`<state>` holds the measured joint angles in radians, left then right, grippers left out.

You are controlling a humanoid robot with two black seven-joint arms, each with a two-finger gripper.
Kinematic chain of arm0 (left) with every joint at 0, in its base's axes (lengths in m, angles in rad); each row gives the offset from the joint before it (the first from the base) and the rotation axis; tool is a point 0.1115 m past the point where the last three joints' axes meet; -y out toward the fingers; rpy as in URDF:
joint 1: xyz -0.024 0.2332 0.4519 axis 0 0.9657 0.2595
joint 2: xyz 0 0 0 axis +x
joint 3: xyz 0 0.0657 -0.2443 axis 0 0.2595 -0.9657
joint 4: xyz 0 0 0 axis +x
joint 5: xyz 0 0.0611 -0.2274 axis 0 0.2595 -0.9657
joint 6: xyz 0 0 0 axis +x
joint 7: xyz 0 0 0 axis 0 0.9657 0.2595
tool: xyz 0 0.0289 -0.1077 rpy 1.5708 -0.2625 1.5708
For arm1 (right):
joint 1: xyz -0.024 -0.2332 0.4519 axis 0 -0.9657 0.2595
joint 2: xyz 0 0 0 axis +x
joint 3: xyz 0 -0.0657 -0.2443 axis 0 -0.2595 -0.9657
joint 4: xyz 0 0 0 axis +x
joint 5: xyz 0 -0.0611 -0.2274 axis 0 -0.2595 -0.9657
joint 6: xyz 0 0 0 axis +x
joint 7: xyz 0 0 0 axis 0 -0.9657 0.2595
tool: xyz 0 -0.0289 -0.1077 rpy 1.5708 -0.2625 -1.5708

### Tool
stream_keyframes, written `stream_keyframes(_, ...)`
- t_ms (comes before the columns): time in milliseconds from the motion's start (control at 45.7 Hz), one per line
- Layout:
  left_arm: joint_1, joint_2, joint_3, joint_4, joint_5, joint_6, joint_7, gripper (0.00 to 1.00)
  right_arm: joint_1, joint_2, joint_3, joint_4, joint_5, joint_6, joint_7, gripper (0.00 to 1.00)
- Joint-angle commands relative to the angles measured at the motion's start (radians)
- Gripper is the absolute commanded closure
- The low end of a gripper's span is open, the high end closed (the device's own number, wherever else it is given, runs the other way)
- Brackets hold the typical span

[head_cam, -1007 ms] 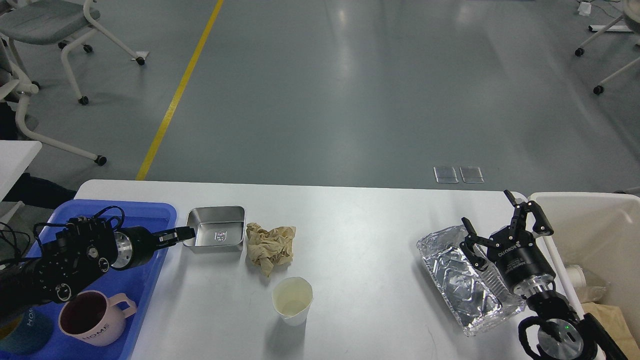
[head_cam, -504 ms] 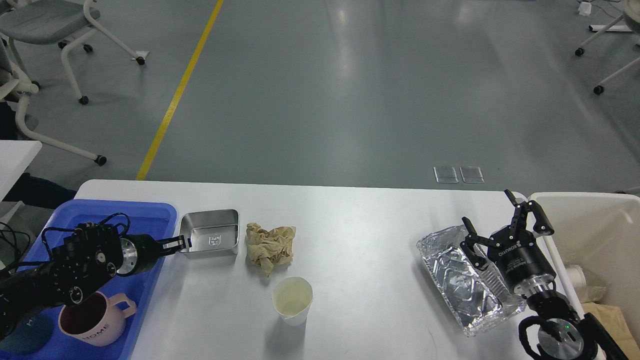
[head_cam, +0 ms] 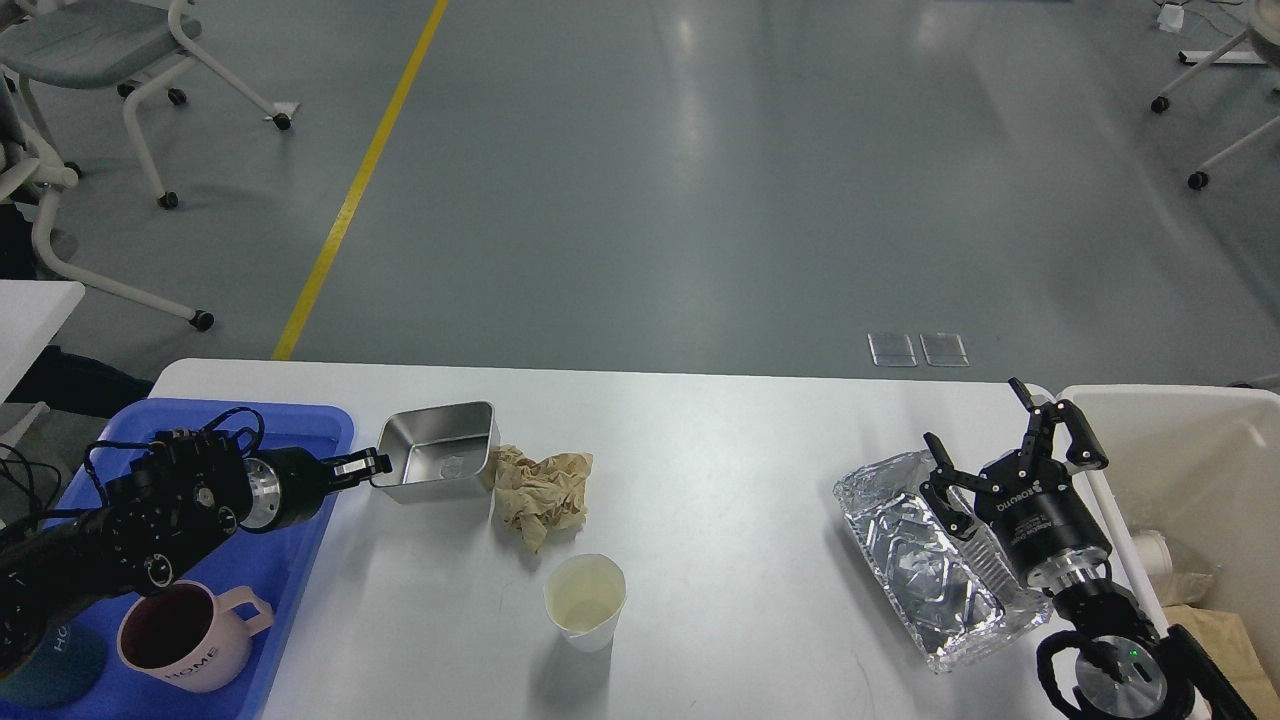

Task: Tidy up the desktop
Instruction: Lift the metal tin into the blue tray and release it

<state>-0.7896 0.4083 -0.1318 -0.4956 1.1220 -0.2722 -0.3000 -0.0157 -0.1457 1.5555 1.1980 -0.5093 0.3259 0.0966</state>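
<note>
The white desktop [head_cam: 720,470] fills the lower half of the view. My left gripper [head_cam: 374,465] is shut on the left rim of a small steel tray [head_cam: 444,465] and holds it tilted, lifted off the desktop beside the blue tray [head_cam: 300,560]. A crumpled brown paper [head_cam: 538,490] lies just right of the steel tray, touching it. A paper cup [head_cam: 585,600] stands in front of the paper. My right gripper [head_cam: 1000,450] is open above the far end of a foil tray [head_cam: 930,560], not holding it.
The blue tray at the left holds a pink mug [head_cam: 190,640] and a dark round item [head_cam: 45,680]. A cream-white bin [head_cam: 1190,480] with rubbish stands at the desktop's right edge. Chairs stand on the grey floor beyond.
My left gripper has lifted and tilted the steel tray, moving it slightly right against the crumpled paper. The right arm has not moved.
</note>
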Motion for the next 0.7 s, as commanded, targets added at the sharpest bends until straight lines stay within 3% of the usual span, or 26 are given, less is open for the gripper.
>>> stream_keyframes(0, -0.014, 0.004, 0.000, -0.003, 0.001, -0.015, -0.005, 1.00, 0.002, 0.000, 0.000, 0.000, 0.000, -0.001, 0.000, 0.00)
stream_keyframes(307, -0.097, 0.234, 0.000, -0.044, 0.010, -0.117, -0.031, 1.00, 0.010, 0.000, -0.003, 0.000, 0.000, -0.002, 0.000, 0.00)
stream_keyframes(679, -0.086, 0.544, 0.067, -0.207, 0.018, -0.128, -0.053, 1.00, 0.013, -0.003, -0.006, 0.000, 0.000, -0.004, 0.000, 0.00)
